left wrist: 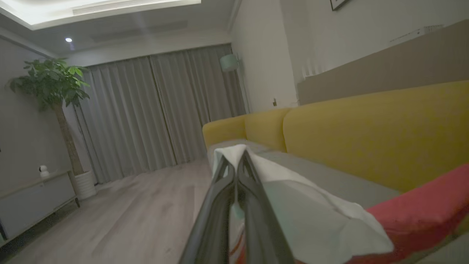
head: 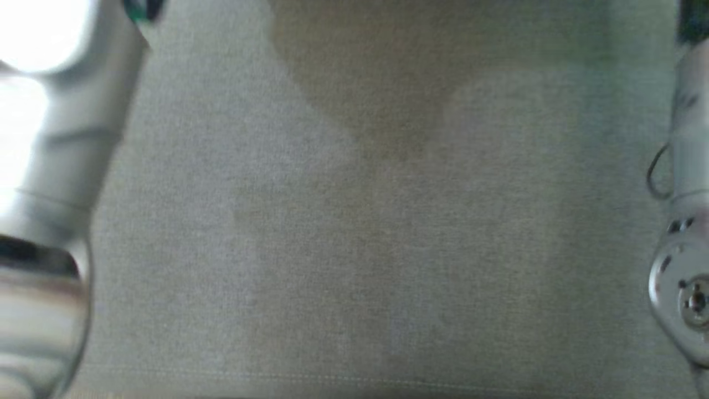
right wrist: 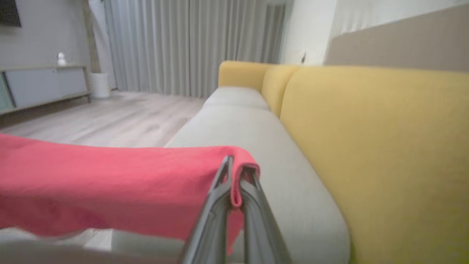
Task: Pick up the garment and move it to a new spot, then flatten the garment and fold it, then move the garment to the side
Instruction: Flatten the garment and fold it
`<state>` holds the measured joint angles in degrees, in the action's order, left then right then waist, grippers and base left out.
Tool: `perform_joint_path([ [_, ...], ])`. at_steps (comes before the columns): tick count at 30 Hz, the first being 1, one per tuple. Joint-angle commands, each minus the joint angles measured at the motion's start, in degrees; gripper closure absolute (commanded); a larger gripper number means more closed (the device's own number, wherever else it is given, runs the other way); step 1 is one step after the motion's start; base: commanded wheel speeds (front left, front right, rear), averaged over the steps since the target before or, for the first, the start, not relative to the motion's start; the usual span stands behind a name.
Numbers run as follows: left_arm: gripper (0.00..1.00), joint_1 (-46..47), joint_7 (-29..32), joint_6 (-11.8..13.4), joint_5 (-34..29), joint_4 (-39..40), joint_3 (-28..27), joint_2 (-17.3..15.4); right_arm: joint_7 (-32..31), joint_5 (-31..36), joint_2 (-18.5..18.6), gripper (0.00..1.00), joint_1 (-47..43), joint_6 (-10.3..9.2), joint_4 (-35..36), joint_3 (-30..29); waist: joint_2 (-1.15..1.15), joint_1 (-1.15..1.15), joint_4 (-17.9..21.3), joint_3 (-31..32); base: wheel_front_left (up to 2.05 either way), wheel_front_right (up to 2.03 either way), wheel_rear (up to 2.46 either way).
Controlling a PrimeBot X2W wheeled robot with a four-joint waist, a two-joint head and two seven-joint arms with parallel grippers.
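Left wrist view: the left jaws are pressed together on a white corner of the garment (left wrist: pixel 311 220), the cloth pinched between the two dark fingers (left wrist: pixel 220 205) and peaking just above their tips. From there the garment runs to the lower right, pale cloth giving way to red. Behind it lies the sofa (left wrist: pixel 366 146), with yellow backrest and grey seat. Farther off are grey curtains (left wrist: pixel 157 110), a potted plant (left wrist: pixel 51 84), a low cabinet (left wrist: pixel 33 198) and a pale wooden floor (left wrist: pixel 128 212). Right wrist view: the right jaws are likewise pressed together, pinching a folded red edge of the garment (right wrist: pixel 110 183) between their fingers (right wrist: pixel 216 205). The red cloth stretches leftward from the grip, held above the front part of the grey sofa seat (right wrist: pixel 256 128). Head view (blurred): grey woven seat fabric (head: pixel 354 249), a seam near the lower edge, flanked by the pale left forearm (head: pixel 55 166) and right forearm (head: pixel 687 221).
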<state>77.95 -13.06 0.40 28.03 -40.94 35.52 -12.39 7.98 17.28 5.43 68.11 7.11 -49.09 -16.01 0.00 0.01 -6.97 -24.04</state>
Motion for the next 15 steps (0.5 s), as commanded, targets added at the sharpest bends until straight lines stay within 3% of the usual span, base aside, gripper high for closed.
perform_joint_path([
  [1,1.00,0.8,-0.6,-0.3,0.3,1.0,-1.0,-2.0,1.0,0.6,-1.5,1.00,0.0,0.37,0.7,-0.1,0.00,-0.01,-0.7,-1.7,0.00,0.00,0.00],
  [7,1.00,-7.2,-1.7,-1.6,1.7,3.0,-1.6,-1.7,5.0,1.3,-2.0,1.00,-3.6,0.37,-4.7,-2.8,0.00,-0.01,-0.3,-2.8,0.00,0.00,0.00],
  [15,1.00,-21.7,-1.9,-0.6,1.9,13.6,-4.0,-5.5,6.9,-5.3,-2.5,1.00,-9.0,0.37,-4.7,-0.1,0.00,-0.01,1.4,-0.1,0.00,0.00,0.00],
])
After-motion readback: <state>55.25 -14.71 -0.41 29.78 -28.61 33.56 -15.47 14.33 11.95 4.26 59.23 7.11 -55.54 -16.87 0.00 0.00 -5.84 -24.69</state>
